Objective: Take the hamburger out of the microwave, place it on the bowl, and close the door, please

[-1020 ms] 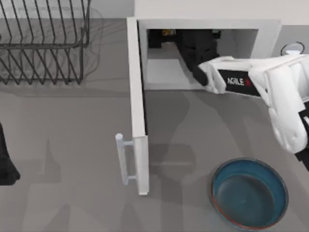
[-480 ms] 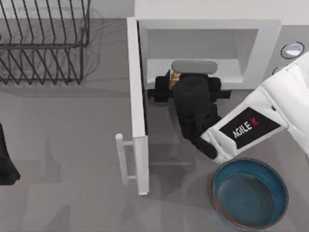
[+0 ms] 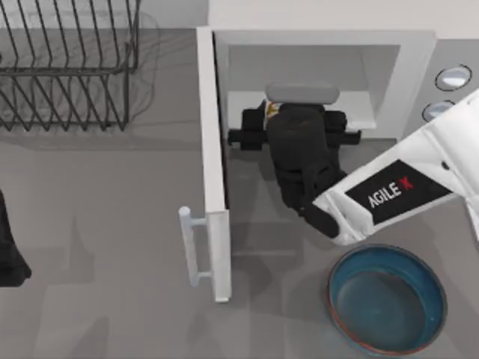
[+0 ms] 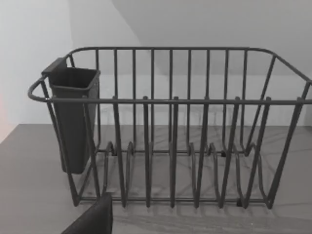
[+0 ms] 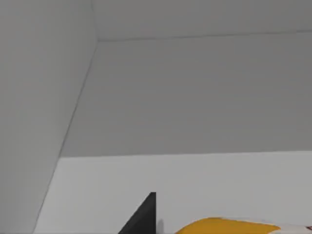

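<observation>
A black wire rack (image 3: 71, 63) with a dark cup (image 4: 73, 117) hung on one end is seen at the table's (image 3: 105, 224) far left, and the parked left arm at the left edge. The door (image 3: 213, 164) is swung fully open, with its pale bar handle (image 3: 191, 247) on the left face. The microwave (image 3: 322, 45) is shown with a pale cavity and two round knobs (image 3: 453, 77) at the right. At the cavity mouth, a small yellow-orange patch of the hamburger (image 3: 269, 111) is visible at the right gripper (image 3: 293, 129); whether its fingers are clamped cannot be told. The blue bowl (image 3: 344, 280), reddish-rimmed, sits on the grey table, near right.
</observation>
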Robot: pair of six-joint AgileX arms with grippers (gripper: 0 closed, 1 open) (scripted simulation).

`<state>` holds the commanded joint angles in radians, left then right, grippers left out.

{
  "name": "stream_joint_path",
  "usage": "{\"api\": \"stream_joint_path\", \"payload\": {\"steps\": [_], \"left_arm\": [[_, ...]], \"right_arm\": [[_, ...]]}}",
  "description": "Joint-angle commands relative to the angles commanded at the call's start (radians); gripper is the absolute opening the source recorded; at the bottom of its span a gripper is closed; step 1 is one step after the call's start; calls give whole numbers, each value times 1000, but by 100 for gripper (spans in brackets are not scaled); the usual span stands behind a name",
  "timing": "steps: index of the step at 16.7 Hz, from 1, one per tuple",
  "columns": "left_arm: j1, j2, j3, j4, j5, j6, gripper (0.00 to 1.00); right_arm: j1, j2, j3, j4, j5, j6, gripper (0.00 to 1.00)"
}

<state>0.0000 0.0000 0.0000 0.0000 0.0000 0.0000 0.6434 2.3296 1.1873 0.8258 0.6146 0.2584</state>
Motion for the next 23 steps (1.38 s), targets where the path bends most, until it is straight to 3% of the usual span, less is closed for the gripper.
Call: {"api": "stream_joint_path", "payload": {"steps": [6,14,18,23], "left_arm": [[0,0,0,0,0,0,100],[0,0,0,0,0,0,100],[0,0,0,0,0,0,100],[0,0,0,0,0,0,100]], "right_arm": [[1,-198,20,-224,-2,2,0],[-6,-214,17,-247,-30,-26,0],[-47,-253,1,-334,-192,-204,0],[-146,-325,-38,-535,-547,-602,0]]}}
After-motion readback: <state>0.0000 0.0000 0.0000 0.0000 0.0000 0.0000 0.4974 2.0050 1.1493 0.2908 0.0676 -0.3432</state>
